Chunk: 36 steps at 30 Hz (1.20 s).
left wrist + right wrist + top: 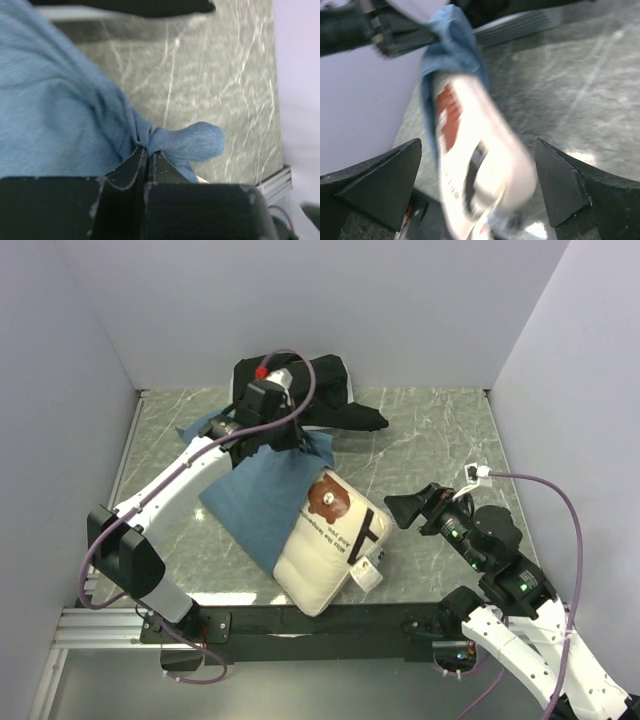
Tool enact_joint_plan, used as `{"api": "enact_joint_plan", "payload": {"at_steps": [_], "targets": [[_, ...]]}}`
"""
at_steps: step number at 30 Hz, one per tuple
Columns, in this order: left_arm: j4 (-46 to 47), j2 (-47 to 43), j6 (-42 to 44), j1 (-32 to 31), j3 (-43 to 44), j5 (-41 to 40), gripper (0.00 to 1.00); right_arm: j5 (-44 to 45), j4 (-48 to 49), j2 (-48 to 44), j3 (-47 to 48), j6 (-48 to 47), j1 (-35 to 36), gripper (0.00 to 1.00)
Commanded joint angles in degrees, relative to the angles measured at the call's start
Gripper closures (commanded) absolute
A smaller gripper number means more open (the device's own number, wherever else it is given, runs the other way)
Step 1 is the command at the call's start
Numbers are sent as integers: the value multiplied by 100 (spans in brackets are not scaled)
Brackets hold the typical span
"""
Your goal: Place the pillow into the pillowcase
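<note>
Here, step in hand: the pillow (pixel 330 540) is lying mostly outside the pillowcase (pixel 262 490); by this judgement, the stuffing is only beginning.
Left side: the left gripper (pixel 148 159) is pressing its fingers together, pinching a bunched fold of the slate-blue pillowcase and holding it up off the marbled table (pixel 430 440).
Right side: the right gripper (pixel 405 510) is standing with fingers spread wide, gripping nothing.
Pillow position: it is resting at the table's near middle, with blue fabric draping over its far end; how much is sitting inside cannot be told.
Key relation: the pillow is lying straight ahead of the right gripper, framed between its fingers, with its long axis running from the pillowcase toward the near table edge, crosswise to that reach.
Nearer arm: the right one is sitting closer to the bare end.
Bystander: a black cloth (pixel 320 390) is lying by the far wall.
</note>
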Motion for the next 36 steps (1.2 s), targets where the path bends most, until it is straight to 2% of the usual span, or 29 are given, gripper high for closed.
{"api": "enact_joint_plan", "payload": {"at_steps": [1, 5, 8, 13, 17, 21, 30, 36], "targets": [[324, -187, -136, 495, 528, 229, 99, -709, -359, 45, 346, -258, -12, 0], [377, -187, -154, 602, 634, 265, 99, -1245, 0, -218, -444, -152, -21, 0], [368, -143, -136, 602, 660, 309, 99, -1965, 771, -587, -1262, -83, -12, 0], [465, -160, -127, 602, 449, 292, 99, -2143, 1590, -825, -2342, 49, -4, 0], [457, -125, -101, 602, 449, 292, 99, -2355, 2967, -632, -2950, 304, 101, 0], [474, -72, -118, 602, 440, 336, 99, -1977, 4103, -492, -3495, 375, 356, 0], [518, 33, -145, 497, 388, 389, 99, -783, 6187, 1107, -3725, 410, 1357, 0], [527, -37, -206, 418, 388, 345, 99, -563, 7707, 2575, -3672, 612, 1499, 0]]}}
